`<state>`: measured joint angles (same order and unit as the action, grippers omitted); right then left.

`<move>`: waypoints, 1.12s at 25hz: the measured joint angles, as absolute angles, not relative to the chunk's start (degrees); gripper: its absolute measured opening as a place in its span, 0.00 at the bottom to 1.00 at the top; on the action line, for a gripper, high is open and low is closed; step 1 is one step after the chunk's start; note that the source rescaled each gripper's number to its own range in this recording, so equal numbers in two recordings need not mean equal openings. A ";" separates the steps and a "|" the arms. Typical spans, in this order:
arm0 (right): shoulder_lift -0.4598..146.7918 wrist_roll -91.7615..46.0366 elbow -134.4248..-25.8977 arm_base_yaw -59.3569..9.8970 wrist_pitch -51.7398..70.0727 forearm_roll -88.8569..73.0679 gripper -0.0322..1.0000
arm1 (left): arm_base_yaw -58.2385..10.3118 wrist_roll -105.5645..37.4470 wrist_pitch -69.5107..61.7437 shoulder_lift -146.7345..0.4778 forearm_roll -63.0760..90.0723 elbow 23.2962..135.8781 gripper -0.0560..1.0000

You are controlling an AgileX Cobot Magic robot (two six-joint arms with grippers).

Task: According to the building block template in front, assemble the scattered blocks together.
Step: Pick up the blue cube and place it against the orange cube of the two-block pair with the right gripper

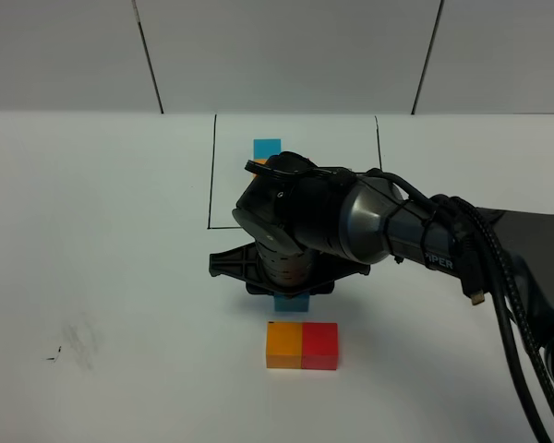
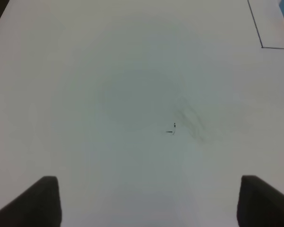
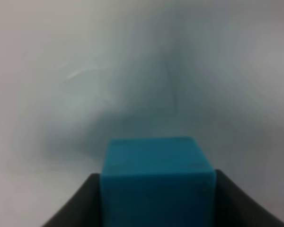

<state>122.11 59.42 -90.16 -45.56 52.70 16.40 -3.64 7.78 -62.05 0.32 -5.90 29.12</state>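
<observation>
Even, soft light fills all views, casting only faint shadows on the table (image 1: 120, 277). The high view is sharp. The right wrist view is blurred throughout, the blue cube (image 3: 157, 182) soft-edged.

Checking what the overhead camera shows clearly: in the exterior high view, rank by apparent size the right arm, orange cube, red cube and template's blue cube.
1. Right arm.
2. Orange cube and red cube: alike.
3. Template's blue cube, fully in view.

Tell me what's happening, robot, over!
Right gripper shut on blue cube. Left gripper open, idle. Orange cube and red cube joined. Nothing in the way.
</observation>
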 joint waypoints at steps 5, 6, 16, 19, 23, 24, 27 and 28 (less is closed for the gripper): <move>122.74 59.42 -90.17 -45.82 52.46 15.51 0.26 | -3.64 7.78 -62.05 0.32 -5.90 29.12 0.69; 122.88 59.42 -90.17 -45.82 52.46 15.51 0.26 | -3.64 7.78 -62.05 0.32 -5.90 29.12 0.69; 124.75 59.42 -90.22 -45.82 52.44 14.46 0.26 | -3.64 7.78 -62.05 0.32 -5.90 29.12 0.69; 124.75 59.42 -90.22 -45.82 52.44 14.07 0.26 | -3.64 7.78 -62.05 0.32 -5.90 29.12 0.69; 125.61 59.42 -90.22 -45.82 52.26 13.77 0.26 | -3.64 7.78 -62.05 0.32 -5.90 29.12 0.69; 125.81 59.42 -90.22 -45.82 52.11 13.72 0.26 | -3.64 7.78 -62.05 0.32 -5.90 29.12 0.69; 126.01 59.42 -90.22 -45.82 51.58 13.54 0.26 | -3.64 7.78 -62.05 0.32 -5.90 29.12 0.69; 126.08 59.42 -90.22 -45.82 51.35 13.54 0.26 | -3.64 7.78 -62.05 0.32 -5.90 29.12 0.69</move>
